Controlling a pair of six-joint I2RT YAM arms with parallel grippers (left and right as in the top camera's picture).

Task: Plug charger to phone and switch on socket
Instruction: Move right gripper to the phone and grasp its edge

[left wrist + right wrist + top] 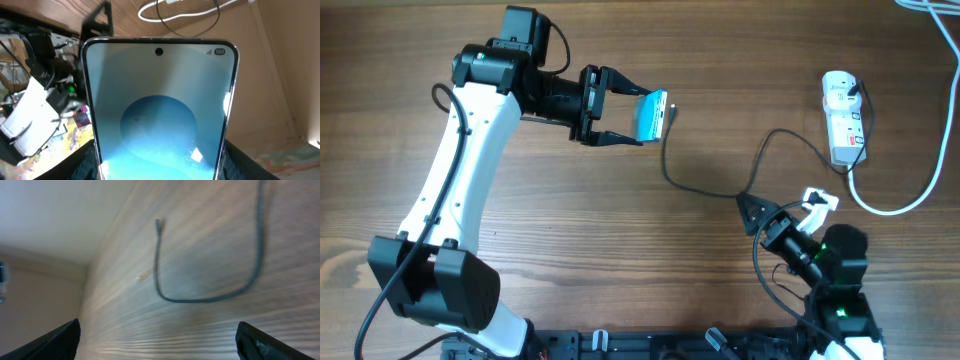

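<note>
Black charger cable [720, 190] isn't in the phone [653, 115] yet, so I'd call this the line-up stage before plugging in. The switch on the socket [842, 115] comes after that.

The left gripper [632, 115] has the phone pinched at its fingertips, one finger [623, 84] on each side edge, lifted off the table [570, 250]. In the left wrist view the screen [160, 115] faces back at the camera, and the camera-hole end points away from the fingers. So the long axis runs out from the grip and looks tipped steeply downward. From overhead the phone reads as a short cyan sliver, which fits that. The bottom end, where I'd expect the port, faces up, so I can see it from overhead.

The right gripper [752, 210] is spread wide with nothing in it. Its fingers [55, 340] sit at either edge of the right wrist view. The cable loops on the wood out ahead of them, not between them.

The connector tip [674, 108] lies just past the phone, on the side away from the left fingers. Its little end [158, 224] points away from the right fingers too.

For the next move, I think the right gripper has to reach forward and close on the cable right behind that tip. The phone probably needs no turning, as the port end is already exposed. Thin floppy cable, so grabbing too far back would let the tip droop.
</note>
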